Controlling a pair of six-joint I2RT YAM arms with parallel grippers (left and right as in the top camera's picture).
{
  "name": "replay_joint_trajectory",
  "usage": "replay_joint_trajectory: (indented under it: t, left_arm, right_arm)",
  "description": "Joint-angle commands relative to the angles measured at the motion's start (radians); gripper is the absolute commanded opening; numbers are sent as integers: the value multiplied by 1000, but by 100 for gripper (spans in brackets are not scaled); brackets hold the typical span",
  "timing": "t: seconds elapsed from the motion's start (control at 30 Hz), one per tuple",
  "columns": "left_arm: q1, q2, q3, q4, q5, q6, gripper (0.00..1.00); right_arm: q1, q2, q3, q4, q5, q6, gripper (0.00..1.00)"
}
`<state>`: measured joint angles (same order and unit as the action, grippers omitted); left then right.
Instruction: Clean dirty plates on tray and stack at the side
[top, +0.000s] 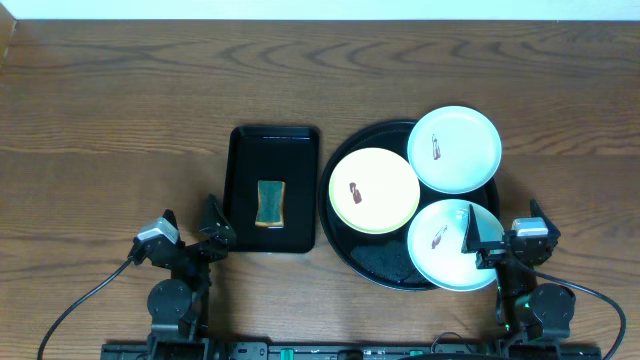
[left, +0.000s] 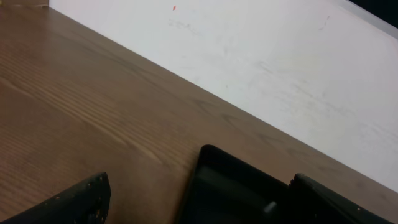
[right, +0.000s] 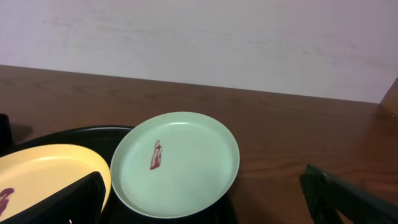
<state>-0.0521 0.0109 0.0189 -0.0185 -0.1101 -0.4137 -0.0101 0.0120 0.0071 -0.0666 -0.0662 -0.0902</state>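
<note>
The round black tray holds three smeared plates: a pale yellow plate, a mint-white plate at the back and another mint-white plate at the front. My right gripper is open and empty at the front plate's right edge. In the right wrist view the back plate and the yellow plate show between its fingers. My left gripper is open and empty, left of the rectangular tray.
A smaller rectangular black tray holds a green-and-brown sponge; its corner shows in the left wrist view. Bare wooden table lies to the left and behind. A white wall borders the table's far edge.
</note>
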Motion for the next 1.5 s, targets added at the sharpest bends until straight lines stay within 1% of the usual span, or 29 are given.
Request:
replay_joint_trajectory:
  t: [0.0,1.4,1.47]
  left_arm:
    - [5,-7,-15,-45,-6,17,93]
    - [5,-7,-15,-30,-5,14,93]
    - [5,-7,-1,-34,18,18,93]
  right_arm:
    - [-9,-3,-2,-4,10,11,99]
    - [-9,-3,-2,-4,10,11,99]
    - [-9,-3,-2,-4,10,11,99]
